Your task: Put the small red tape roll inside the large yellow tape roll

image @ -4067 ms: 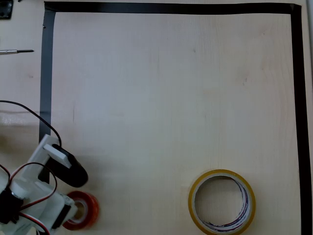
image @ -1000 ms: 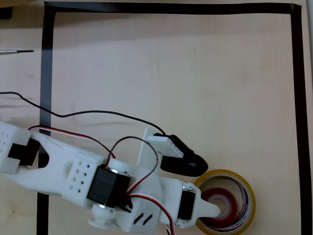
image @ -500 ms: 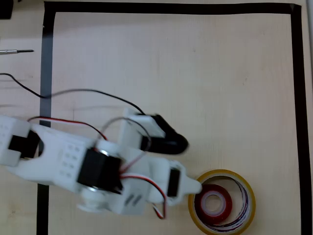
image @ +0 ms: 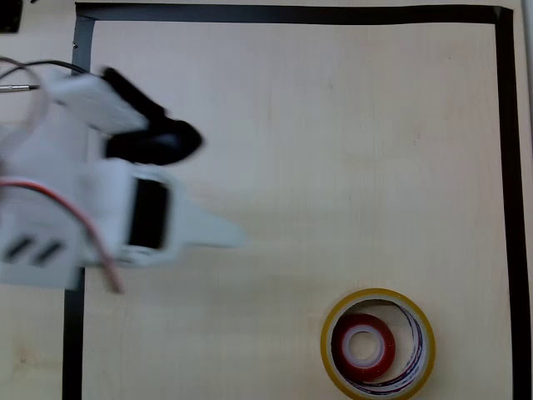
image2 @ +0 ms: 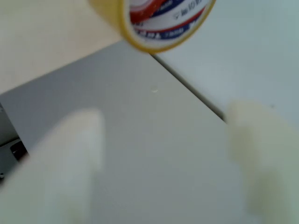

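Red roll (image: 363,345) inside yellow roll (image: 331,323)

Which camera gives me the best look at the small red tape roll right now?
The overhead view: the small red tape roll lies flat and whole inside the large yellow tape roll. The wrist view catches only a blurred red sliver of the small roll at its top edge.
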Controlling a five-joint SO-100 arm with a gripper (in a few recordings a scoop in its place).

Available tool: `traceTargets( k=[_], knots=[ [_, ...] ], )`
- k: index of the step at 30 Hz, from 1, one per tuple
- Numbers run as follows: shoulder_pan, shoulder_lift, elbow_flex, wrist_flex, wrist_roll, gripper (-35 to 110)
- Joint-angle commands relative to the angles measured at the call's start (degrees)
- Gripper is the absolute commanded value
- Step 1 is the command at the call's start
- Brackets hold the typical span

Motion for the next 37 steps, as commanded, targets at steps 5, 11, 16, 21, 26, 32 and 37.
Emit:
traceTargets(
  k=[5,11,16,21,26,32,37],
  knots=[
    [-0.7,54.6,61.8,-19.3,2.4,14],
    [-1.1,81.0,88.5,-25.6,3.1,16],
    [-2.7,91.0,101.6,-25.9,3.1,17],
    [-4.7,100.0,112.9,-26.2,2.8,13],
    [-5.0,105.3,122.1,-25.8,3.2,0],
    [-7.0,105.3,130.0,-26.9,3.3,0],
    [-7.1,105.3,130.0,-26.8,3.3,0]
  ],
)
